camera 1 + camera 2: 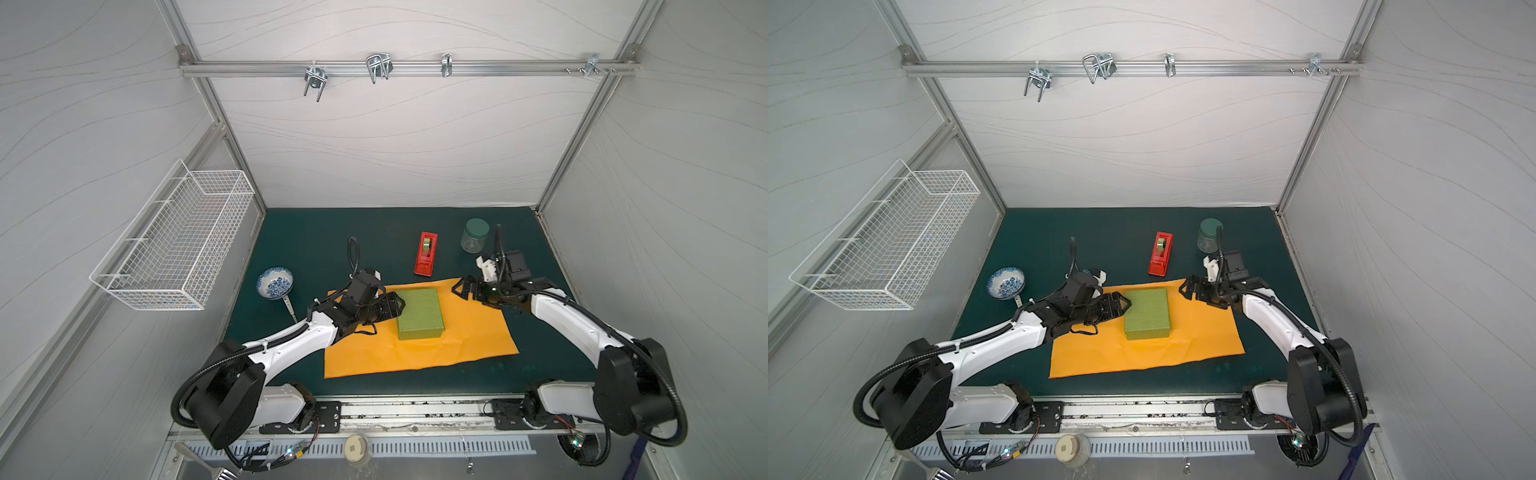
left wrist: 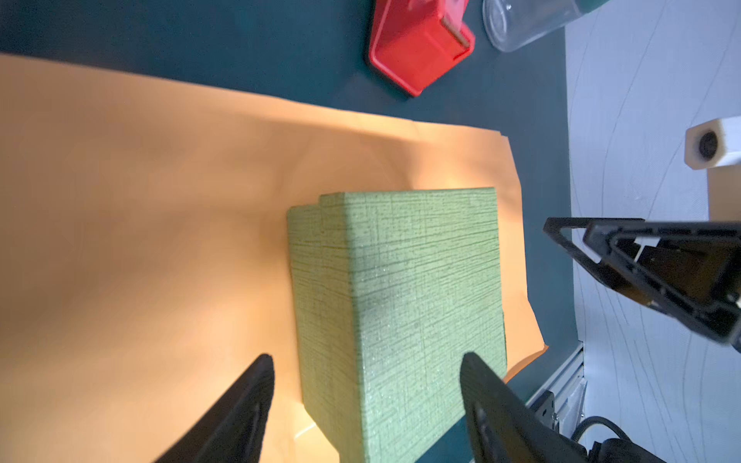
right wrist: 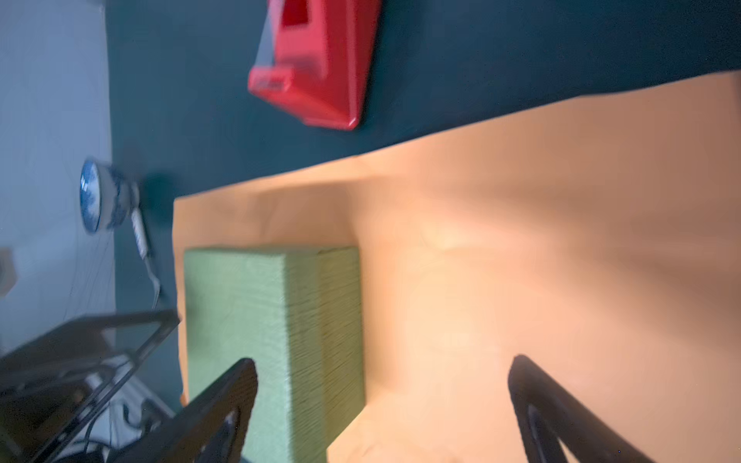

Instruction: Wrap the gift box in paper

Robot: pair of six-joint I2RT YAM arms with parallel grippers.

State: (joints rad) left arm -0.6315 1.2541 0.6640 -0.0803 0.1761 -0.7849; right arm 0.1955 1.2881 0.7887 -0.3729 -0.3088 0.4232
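The gift box (image 1: 419, 312) lies mid-frame on the flat paper (image 1: 478, 336) spread over the desk (image 1: 316, 232), seemingly ready for folding, while the left claw (image 1: 400, 306) gapes at its left edge, gripping nothing, and the right claw (image 1: 457, 289), wide open and empty, hovers by the paper's upper-right corner.

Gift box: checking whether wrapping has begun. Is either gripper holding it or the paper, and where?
Nothing is held. The left gripper is open at the edge of the gift box; the right gripper is open above the paper.
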